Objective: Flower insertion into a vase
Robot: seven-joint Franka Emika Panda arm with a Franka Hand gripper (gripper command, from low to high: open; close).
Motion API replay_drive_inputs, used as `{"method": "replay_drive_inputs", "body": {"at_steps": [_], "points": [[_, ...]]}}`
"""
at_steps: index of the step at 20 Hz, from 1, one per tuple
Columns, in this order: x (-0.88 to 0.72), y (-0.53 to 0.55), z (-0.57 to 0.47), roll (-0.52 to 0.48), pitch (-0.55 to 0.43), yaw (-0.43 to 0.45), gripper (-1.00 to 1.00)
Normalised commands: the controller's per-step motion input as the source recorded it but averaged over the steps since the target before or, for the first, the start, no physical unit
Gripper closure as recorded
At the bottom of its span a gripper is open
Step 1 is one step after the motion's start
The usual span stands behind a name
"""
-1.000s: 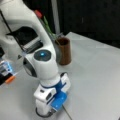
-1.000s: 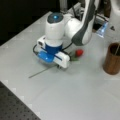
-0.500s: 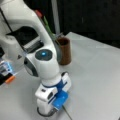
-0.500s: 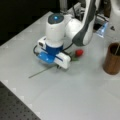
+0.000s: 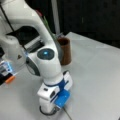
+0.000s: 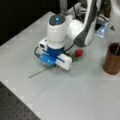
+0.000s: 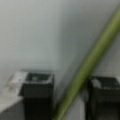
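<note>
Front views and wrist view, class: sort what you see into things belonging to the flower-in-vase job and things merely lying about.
Belonging to the job:
- flower, lying on the table
- its green stem, between the gripper fingers
- vase, upright, apart

Lying about:
- orange and blue object at a front view's left

Green flower stem (image 7: 92,60) runs diagonally between two dark fingertips (image 7: 38,90) of gripper (image 7: 71,93), over pale table (image 7: 32,32); jaws apart
</note>
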Motion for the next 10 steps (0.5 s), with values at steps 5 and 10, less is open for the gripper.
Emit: {"method": "replay_drive_inputs", "body": {"at_steps": [5, 10], "points": [[0.05, 0.03, -0.19, -0.079, -0.017, 0.024, 1.00], [0.04, 0.16, -0.10, -0.061, 0.009, -0.008, 1.00]]}}
